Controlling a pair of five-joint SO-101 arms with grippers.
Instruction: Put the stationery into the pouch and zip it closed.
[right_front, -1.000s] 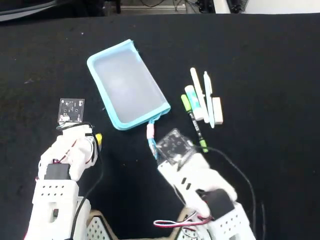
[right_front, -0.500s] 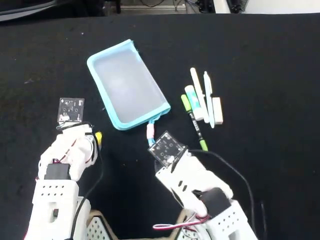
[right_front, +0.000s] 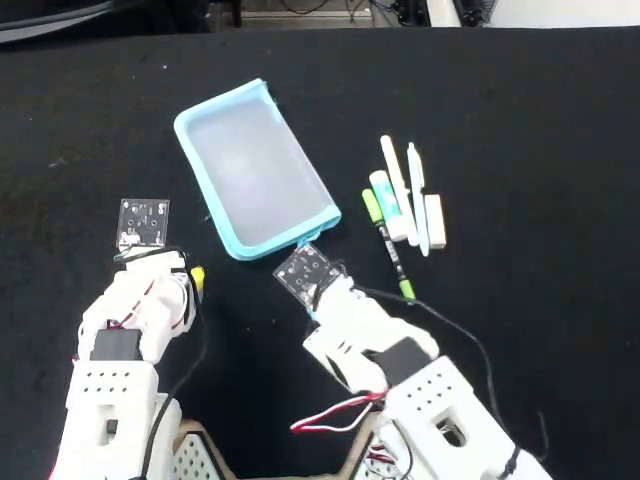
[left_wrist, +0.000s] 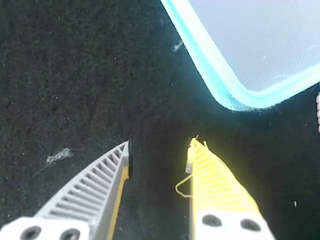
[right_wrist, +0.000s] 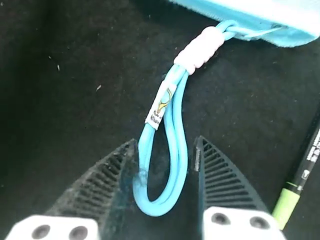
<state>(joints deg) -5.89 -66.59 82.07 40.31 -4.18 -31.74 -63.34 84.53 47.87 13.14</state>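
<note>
Two end effectors parted | left end effector (left_wrist: 159, 144) empty | right end effector (right_wrist: 166, 141) straddles glossy cord loop (right_wrist: 179, 150)

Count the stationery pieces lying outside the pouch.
5, clustered beside the pouch: a white pen, a light-blue pen, a short white piece, a teal-and-white marker and a green-and-black pen. They overlap, so another may be hidden.

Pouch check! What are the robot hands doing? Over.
Right gripper open, straddling blue pull loop of pouch. Left gripper open, empty, near pouch corner. Pens outside, beside pouch. Nothing blocking.
</note>
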